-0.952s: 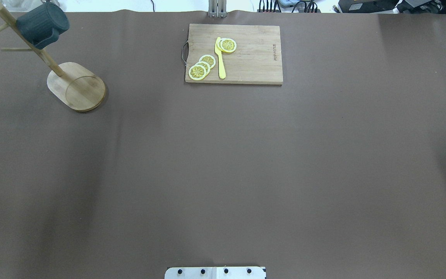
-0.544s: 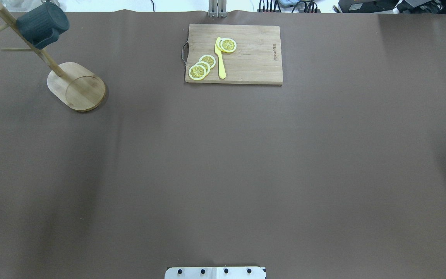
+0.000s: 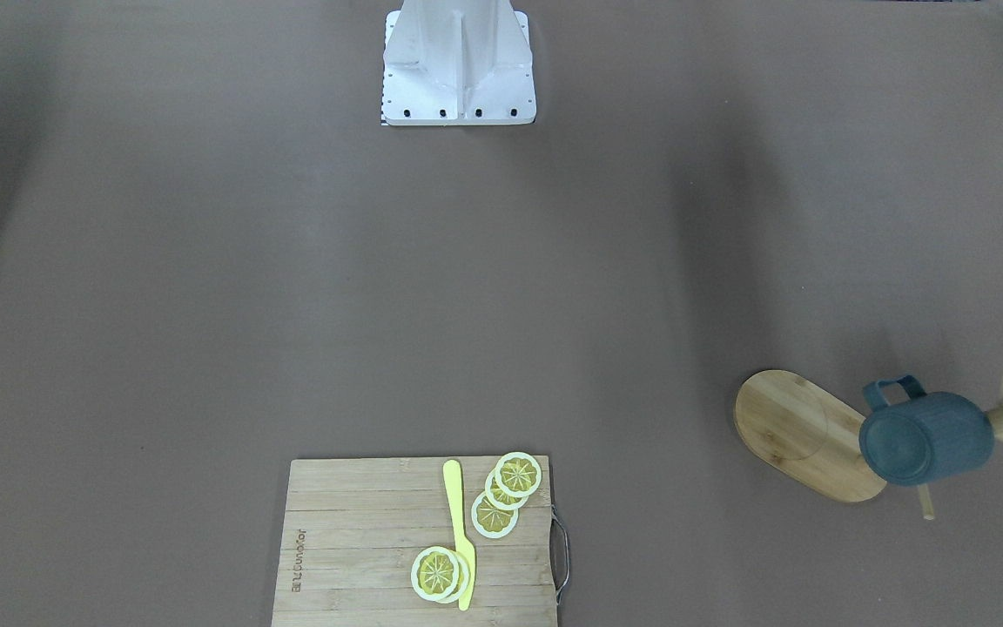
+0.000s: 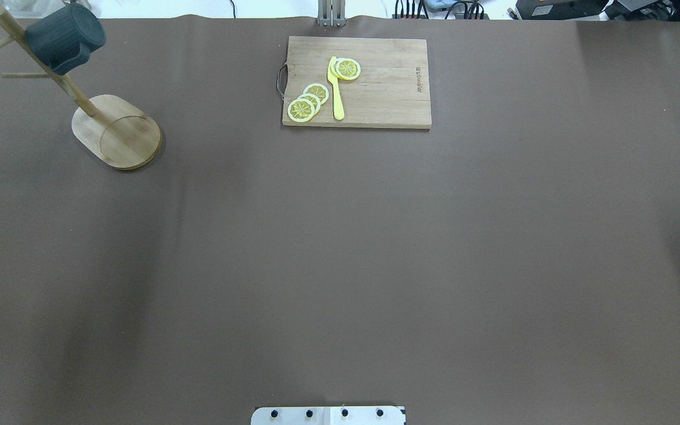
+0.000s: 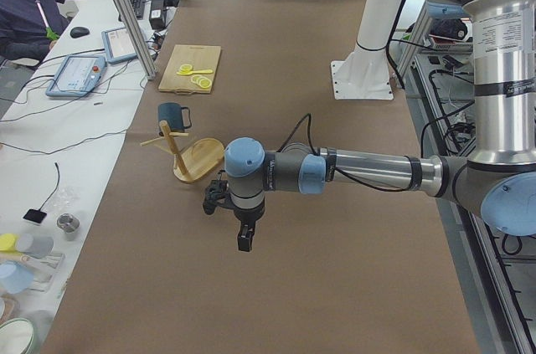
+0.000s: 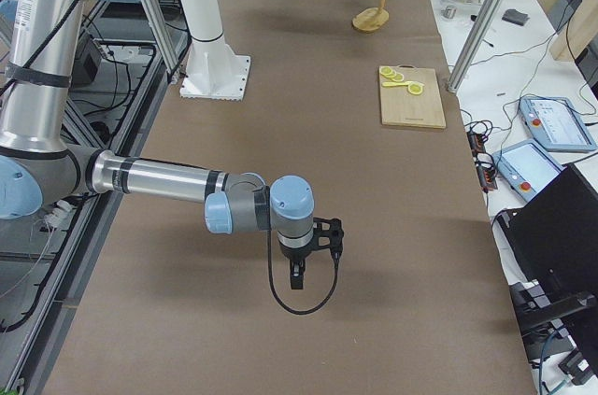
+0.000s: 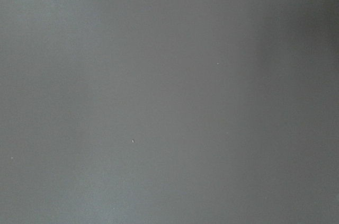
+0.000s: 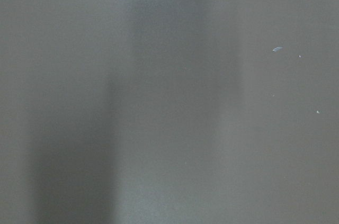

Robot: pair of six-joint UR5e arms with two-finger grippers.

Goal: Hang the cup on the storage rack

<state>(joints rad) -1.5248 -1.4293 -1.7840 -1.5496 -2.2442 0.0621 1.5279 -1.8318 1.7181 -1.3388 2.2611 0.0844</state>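
The dark teal cup [image 4: 65, 36] hangs on a peg of the bamboo storage rack [image 4: 117, 133] at the table's far left corner, bottom facing outward. It also shows in the front-facing view [image 3: 926, 437], beside the rack's oval base [image 3: 793, 431]. My left gripper [image 5: 243, 241] shows only in the left side view, over bare table, well apart from the rack; I cannot tell if it is open. My right gripper [image 6: 296, 278] shows only in the right side view, far from the rack; its state is unclear too. Both wrist views show only brown table.
A bamboo cutting board [image 4: 375, 88] with several lemon slices [image 4: 307, 101] and a yellow knife [image 4: 336, 88] lies at the far middle. The white robot pedestal [image 3: 458, 61] stands at the near edge. An operator [image 5: 33, 2] sits beyond the table.
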